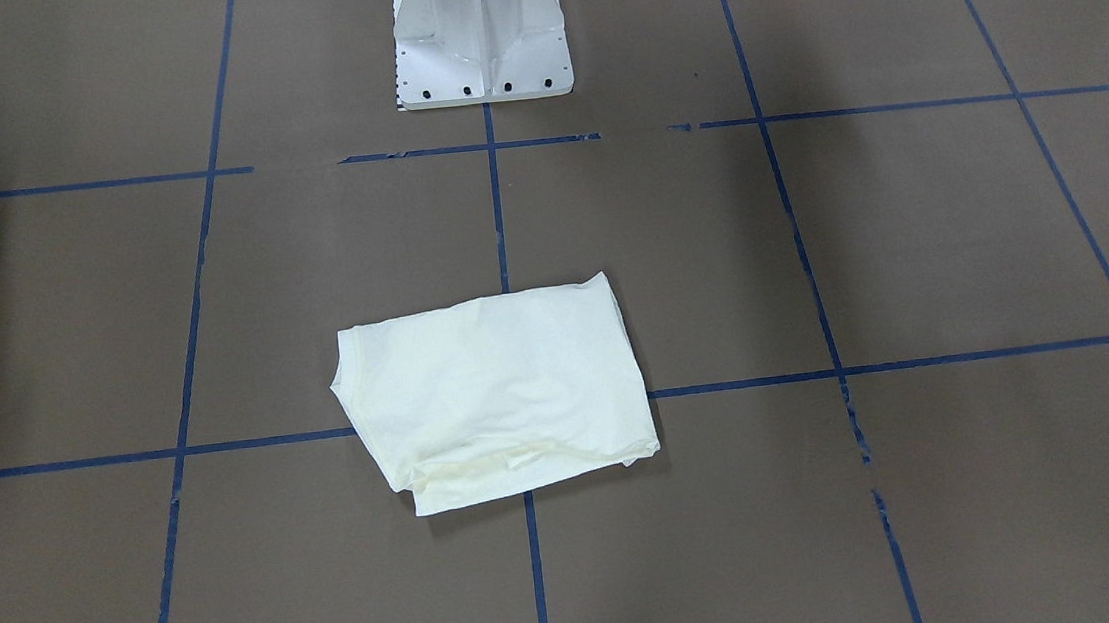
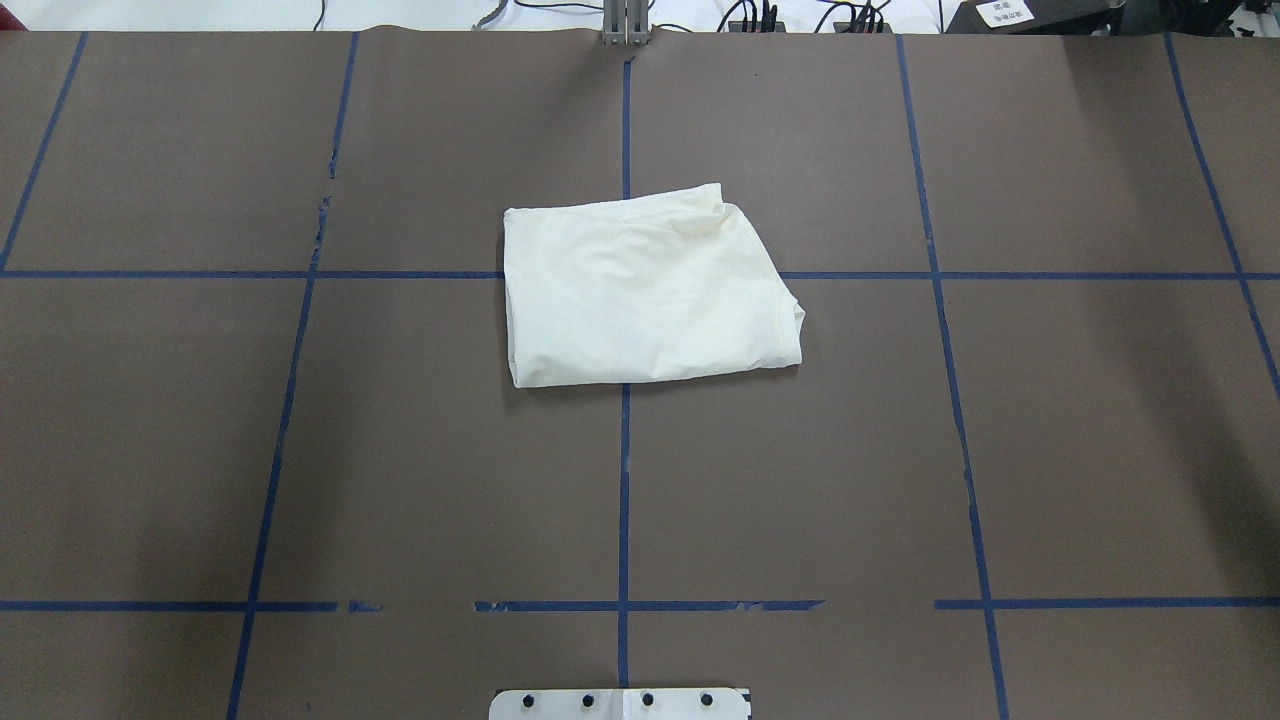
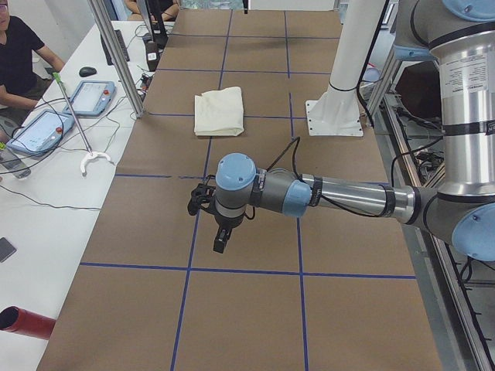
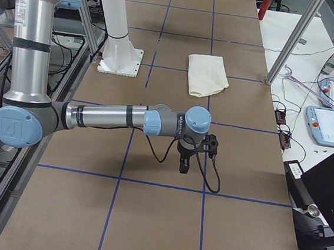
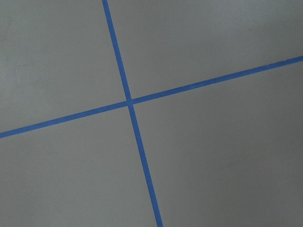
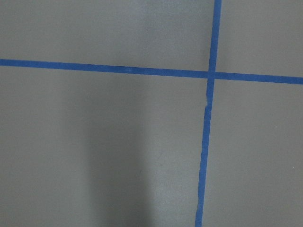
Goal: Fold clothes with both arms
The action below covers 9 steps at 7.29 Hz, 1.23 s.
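At the centre of the table (image 2: 300,450), at twelve o'clock from the white pedestal base (image 2: 620,703) in the overhead view, the cream T-shirt (image 2: 645,290) is lying folded into a compact packet, its long axis running nine to three o'clock. No print or lettering is showing. Both arms are hanging well apart from it. The left gripper (image 3: 220,236) and right gripper (image 4: 184,162) are each hovering with the shirt near twelve o'clock in their side views, neither clearly nearer. Whether either is clenched or released cannot be told.
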Motion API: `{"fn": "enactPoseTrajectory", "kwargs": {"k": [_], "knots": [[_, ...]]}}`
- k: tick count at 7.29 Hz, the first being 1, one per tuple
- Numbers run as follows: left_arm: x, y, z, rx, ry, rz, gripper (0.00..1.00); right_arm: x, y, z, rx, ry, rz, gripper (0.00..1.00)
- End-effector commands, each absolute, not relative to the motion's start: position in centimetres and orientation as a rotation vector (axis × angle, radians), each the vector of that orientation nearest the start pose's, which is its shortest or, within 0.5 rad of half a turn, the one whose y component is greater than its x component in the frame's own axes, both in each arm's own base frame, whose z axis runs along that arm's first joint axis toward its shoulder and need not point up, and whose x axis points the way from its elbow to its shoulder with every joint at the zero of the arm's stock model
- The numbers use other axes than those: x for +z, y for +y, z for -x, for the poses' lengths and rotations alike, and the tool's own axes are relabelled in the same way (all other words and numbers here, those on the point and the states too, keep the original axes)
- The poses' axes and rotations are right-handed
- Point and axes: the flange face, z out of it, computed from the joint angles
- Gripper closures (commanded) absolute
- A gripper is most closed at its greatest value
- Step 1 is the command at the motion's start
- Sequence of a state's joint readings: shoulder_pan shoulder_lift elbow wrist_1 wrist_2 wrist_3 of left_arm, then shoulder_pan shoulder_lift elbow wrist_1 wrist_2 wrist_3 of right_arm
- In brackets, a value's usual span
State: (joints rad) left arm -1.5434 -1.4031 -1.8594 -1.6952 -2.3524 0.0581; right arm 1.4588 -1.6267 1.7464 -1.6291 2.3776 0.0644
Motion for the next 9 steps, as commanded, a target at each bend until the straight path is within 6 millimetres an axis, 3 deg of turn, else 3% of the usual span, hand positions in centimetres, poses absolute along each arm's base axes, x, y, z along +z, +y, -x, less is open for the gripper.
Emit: {"fn": "enactPoseTrajectory", "kwargs": {"k": [1,3,9], "knots": [[57.9,-43.3,5.2,0.175,0.772,-0.246,0.00,60.4,-47.2,-0.9,-0.070,-0.807,0.015,0.00],[57.9,-43.3,5.2,0.175,0.771,-0.246,0.00,61.5,-46.9,-0.9,-0.061,-0.804,0.035,0.00],[57.6,-43.4,5.1,0.180,0.770,-0.250,0.00,61.3,-46.9,-0.9,-0.062,-0.804,0.032,0.00]]}}
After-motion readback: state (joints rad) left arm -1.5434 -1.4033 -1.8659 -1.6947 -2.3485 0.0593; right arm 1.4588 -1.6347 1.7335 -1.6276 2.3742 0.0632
